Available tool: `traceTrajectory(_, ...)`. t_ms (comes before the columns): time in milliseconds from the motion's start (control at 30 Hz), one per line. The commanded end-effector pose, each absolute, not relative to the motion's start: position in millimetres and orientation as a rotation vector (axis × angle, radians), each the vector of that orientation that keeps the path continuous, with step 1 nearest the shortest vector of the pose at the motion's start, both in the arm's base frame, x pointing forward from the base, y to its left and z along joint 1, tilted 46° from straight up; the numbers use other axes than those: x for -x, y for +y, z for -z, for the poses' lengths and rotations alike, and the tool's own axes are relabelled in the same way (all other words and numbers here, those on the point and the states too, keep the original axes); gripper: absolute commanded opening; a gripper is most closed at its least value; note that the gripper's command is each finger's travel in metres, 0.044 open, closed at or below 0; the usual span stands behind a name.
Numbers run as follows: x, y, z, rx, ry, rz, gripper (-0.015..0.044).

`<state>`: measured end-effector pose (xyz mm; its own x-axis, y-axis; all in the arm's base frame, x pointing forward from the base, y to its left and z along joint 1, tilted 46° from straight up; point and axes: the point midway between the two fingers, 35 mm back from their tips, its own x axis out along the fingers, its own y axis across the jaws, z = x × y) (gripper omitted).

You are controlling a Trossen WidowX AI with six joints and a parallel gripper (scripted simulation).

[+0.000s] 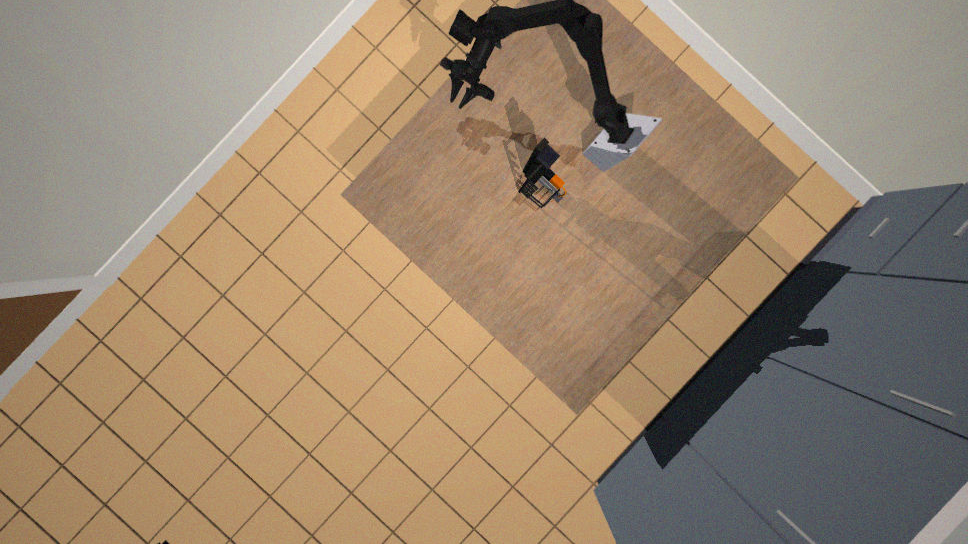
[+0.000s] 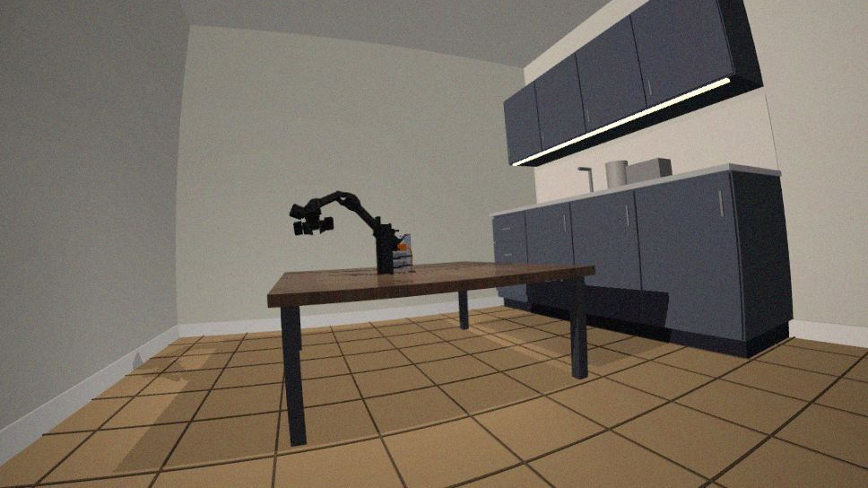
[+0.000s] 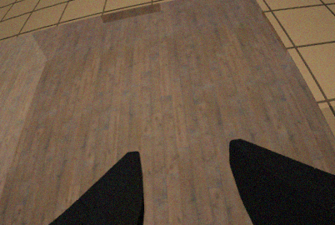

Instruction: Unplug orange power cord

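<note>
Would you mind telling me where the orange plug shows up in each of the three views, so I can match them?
Top: the orange plug sits mid-table, just below-left of the arm's base plate.
Exterior: a small orange spot right of the arm's base column, above the table.
Wrist: not in it; only bare wood, floor tiles and the fingers.
Shared landmark: the wooden table.
</note>
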<state>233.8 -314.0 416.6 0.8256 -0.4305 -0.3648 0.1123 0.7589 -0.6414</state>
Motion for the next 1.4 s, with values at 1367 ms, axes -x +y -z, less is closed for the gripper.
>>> traceTrajectory(1367,-355,-29,-81,1.036,1.428,-0.436,0.016)
